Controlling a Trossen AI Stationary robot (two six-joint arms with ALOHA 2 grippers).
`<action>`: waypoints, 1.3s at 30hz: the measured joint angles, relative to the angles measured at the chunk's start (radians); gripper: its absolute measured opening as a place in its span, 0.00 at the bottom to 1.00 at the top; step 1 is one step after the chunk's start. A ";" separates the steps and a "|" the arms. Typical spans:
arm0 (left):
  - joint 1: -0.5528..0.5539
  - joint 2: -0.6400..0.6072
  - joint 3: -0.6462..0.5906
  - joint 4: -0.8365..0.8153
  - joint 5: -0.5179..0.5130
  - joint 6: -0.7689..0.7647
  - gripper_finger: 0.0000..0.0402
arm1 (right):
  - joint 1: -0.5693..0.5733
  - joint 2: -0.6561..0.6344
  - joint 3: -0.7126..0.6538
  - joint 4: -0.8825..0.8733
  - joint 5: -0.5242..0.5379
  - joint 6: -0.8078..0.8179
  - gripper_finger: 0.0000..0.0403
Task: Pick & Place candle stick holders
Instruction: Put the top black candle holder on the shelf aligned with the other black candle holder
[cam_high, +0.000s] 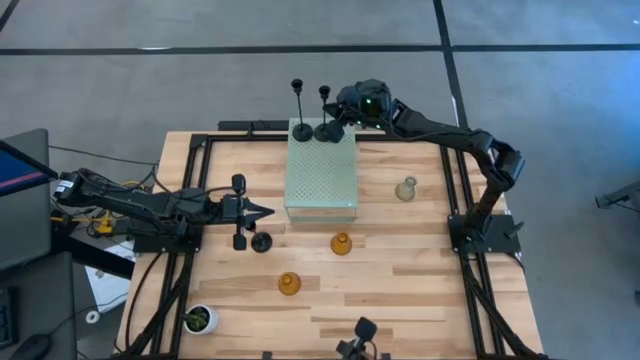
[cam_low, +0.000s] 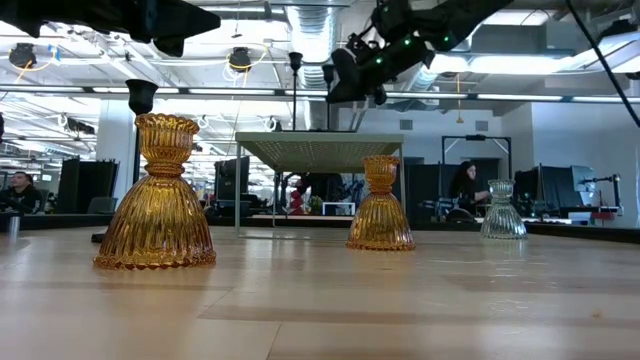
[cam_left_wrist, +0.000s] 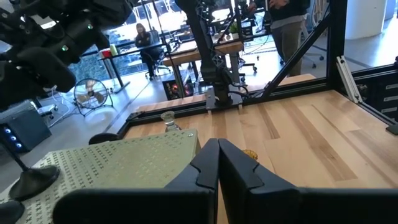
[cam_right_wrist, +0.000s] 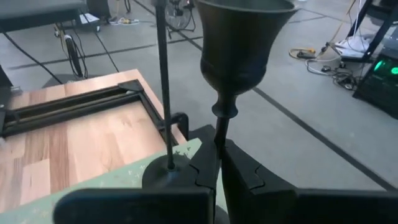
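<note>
— What's closest to you?

— The thin stem of a black candle stick holder (cam_right_wrist: 219, 127), pinched in my right pincer (cam_right_wrist: 219, 163); its cup fills the top centre of my wrist view. In the high view it sits at the top edge of the green perforated block (cam_high: 322, 175), beside a second black holder (cam_high: 300, 128).

— How do you finish well?

— I judge it nearly placed: keep the stem upright, settle the base flat, clear of its neighbour, then release.

— And your other arm?

— My left pincer (cam_high: 262, 211) is closed and empty, left of the block, near the third black holder (cam_high: 261, 241) on the counter (cam_high: 420, 290).
</note>
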 joint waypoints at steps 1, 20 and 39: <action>0.000 0.000 0.000 0.000 0.000 0.000 0.01 | -0.002 -0.001 0.000 0.001 0.000 0.000 0.00; 0.000 0.000 0.000 0.000 0.000 0.000 0.01 | -0.006 -0.001 0.001 -0.003 -0.026 0.003 0.00; 0.000 0.000 0.000 -0.001 0.000 0.000 0.01 | 0.087 -0.007 0.004 -0.047 -0.064 0.004 0.00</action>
